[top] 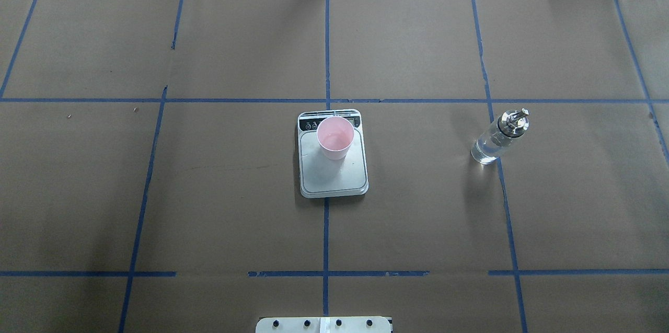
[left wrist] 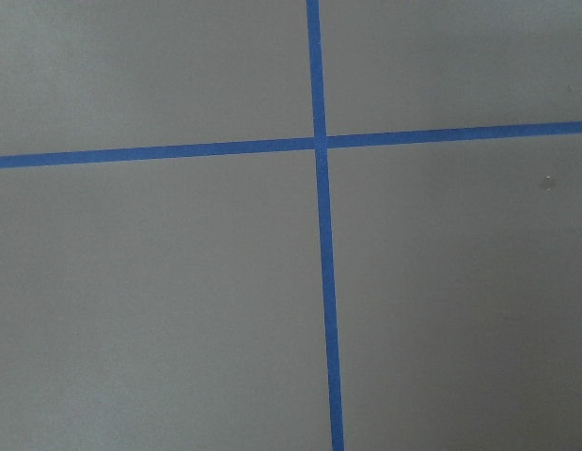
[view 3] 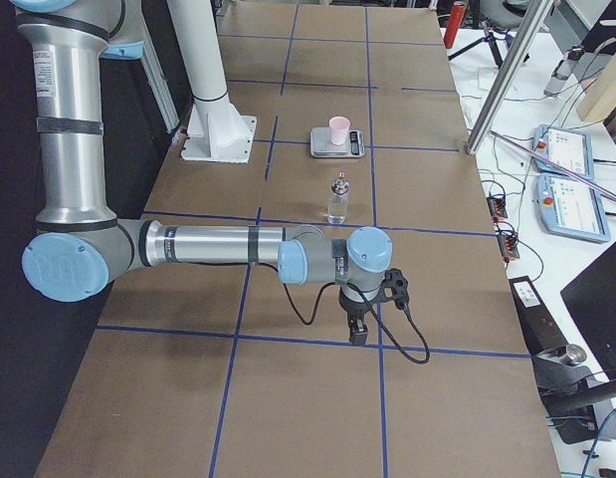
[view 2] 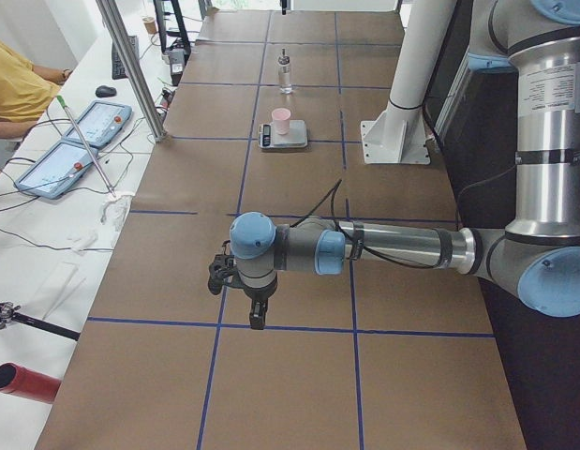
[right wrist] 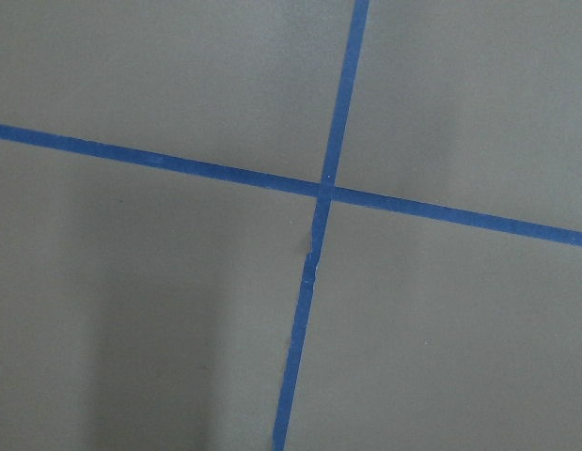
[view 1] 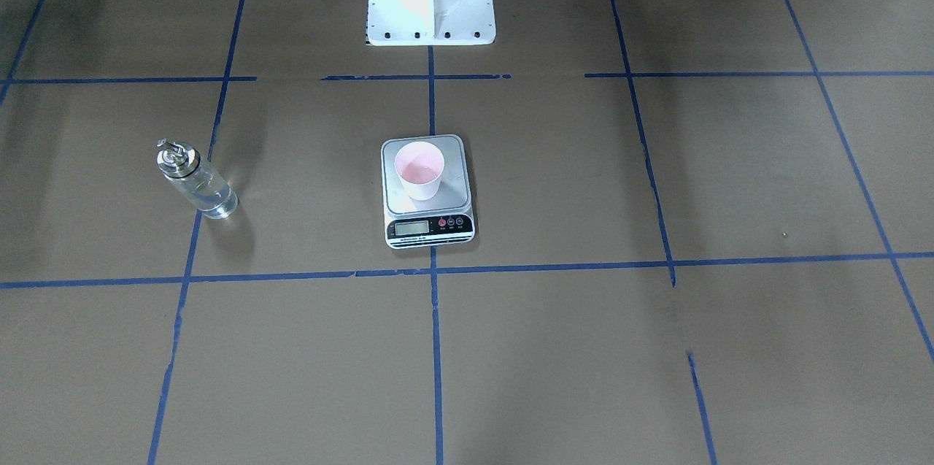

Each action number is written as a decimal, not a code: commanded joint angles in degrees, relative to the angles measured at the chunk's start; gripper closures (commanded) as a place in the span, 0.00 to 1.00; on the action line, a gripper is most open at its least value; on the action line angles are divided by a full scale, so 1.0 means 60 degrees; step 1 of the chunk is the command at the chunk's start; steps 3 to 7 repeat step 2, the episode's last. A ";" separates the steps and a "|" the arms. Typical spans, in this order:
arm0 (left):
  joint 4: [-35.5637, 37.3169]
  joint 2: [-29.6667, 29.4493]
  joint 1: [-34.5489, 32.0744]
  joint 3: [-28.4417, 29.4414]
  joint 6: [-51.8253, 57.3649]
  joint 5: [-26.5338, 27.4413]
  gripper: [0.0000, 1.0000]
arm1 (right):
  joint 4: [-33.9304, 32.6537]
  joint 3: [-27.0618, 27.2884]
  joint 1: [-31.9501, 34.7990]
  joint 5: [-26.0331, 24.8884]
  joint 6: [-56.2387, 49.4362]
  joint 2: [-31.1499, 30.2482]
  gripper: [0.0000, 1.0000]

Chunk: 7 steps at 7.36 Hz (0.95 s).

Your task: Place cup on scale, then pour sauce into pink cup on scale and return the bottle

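Standing upright on the scale (top: 333, 179), the pink cup (top: 335, 137) sits at the 12 o'clock end of the platform, close to the display strip, in the middle of the bench (top: 209, 192). The bottle (top: 497, 138) stands alone at the scale's 3 o'clock in the overhead view, well apart from it, with clear sauce (top: 485, 151) visible through the glass. Both arms reach out over the bench ends. The left hand (view 2: 258, 314) and the right hand (view 3: 356, 329) point down over bare paper, far from every object, and both are wide open.

Whether any sauce has reached the cup is unclear. If pouring lies ahead, the risks look plain:
- The light paper cup, off-centre on the platform, could tip if the spout nudges it.
- Smooth glass could slip in a loose grip.
- A fast tilt could splash the display just beside the cup.
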 commanded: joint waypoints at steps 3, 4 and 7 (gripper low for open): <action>0.0050 -0.0068 0.0016 -0.0021 -0.0021 -0.0084 0.00 | 0.0021 -0.0020 -0.0001 -0.0001 0.0012 -0.0009 0.00; 0.0050 -0.0068 0.0016 -0.0021 -0.0021 -0.0084 0.00 | 0.0021 -0.0020 -0.0001 -0.0001 0.0012 -0.0009 0.00; 0.0050 -0.0068 0.0016 -0.0021 -0.0021 -0.0084 0.00 | 0.0021 -0.0020 -0.0001 -0.0001 0.0012 -0.0009 0.00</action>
